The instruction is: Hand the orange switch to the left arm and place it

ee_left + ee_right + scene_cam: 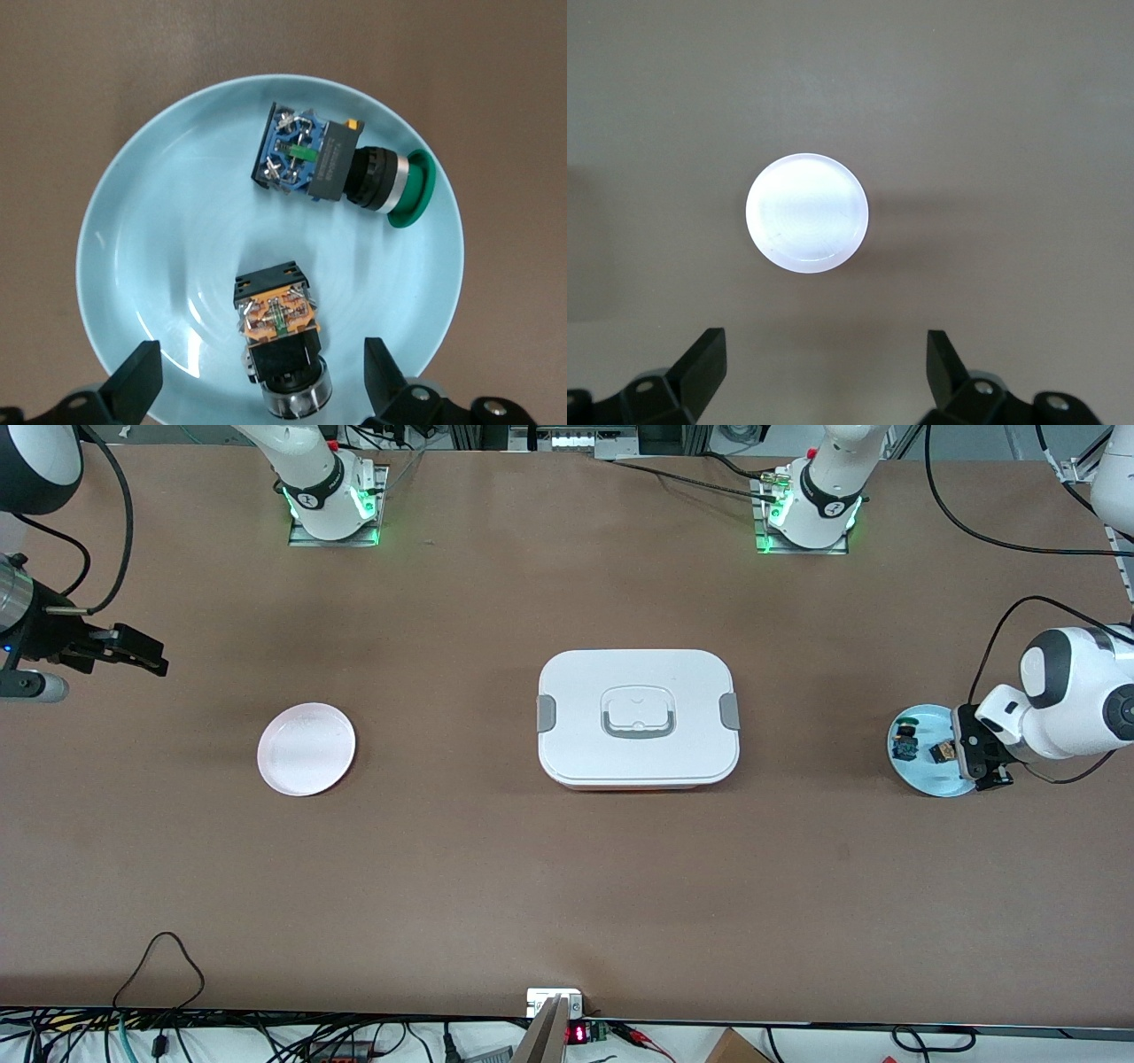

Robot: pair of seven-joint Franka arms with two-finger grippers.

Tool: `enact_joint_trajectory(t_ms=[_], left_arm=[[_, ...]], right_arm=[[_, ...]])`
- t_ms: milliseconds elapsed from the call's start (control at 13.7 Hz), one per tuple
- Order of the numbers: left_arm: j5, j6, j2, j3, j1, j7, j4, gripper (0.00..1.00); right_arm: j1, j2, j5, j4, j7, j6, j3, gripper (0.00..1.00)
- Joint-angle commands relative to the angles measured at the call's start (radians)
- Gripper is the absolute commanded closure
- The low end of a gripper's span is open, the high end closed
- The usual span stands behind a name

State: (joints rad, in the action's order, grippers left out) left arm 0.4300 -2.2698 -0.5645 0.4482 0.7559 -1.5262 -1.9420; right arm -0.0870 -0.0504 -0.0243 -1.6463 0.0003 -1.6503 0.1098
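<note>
Toward the left arm's end from the box (638,717), the orange switch (279,341) lies on the blue plate (142,221) beneath the wide-open left gripper (261,390), apparently ungripped; the right gripper (824,372), fingers spread, draws back, so the transfer is done.

Robotics lab: bolted arm bases (335,500), brown table (567,868), cable tangle (266,1041).

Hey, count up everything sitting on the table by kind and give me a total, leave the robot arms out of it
Plates: 2, a blue plate and a pink plate
Switches: 2, the orange switch and the blue-bodied green-capped switch, both lying on the blue plate
Lidded boxes: 1, the white box
Total: 5
</note>
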Motion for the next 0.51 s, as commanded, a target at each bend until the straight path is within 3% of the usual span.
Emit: enact_joint_trajectory(t_ms=[0, 219, 438], left_arm=[[0.009, 0.099, 0.058, 0.052, 0.019, 0.035, 0.009, 0.0], [-0.002, 0.225, 0.094, 0.099, 0.019, 0.142, 0.046, 0.0], [-0.043, 0.468, 0.1, 0.171, 0.011, 0.297, 0.153, 0.0]], right_arm=[[0.0, 0.024, 0.015, -0.015, -0.017, -0.02, -0.002, 0.0], [0.001, 0.02, 0.014, 0.014, -0.022, -0.008, -0.002, 0.0], [-0.004, 0.02, 0.014, 0.016, -0.023, -0.005, -0.004, 0.0]])
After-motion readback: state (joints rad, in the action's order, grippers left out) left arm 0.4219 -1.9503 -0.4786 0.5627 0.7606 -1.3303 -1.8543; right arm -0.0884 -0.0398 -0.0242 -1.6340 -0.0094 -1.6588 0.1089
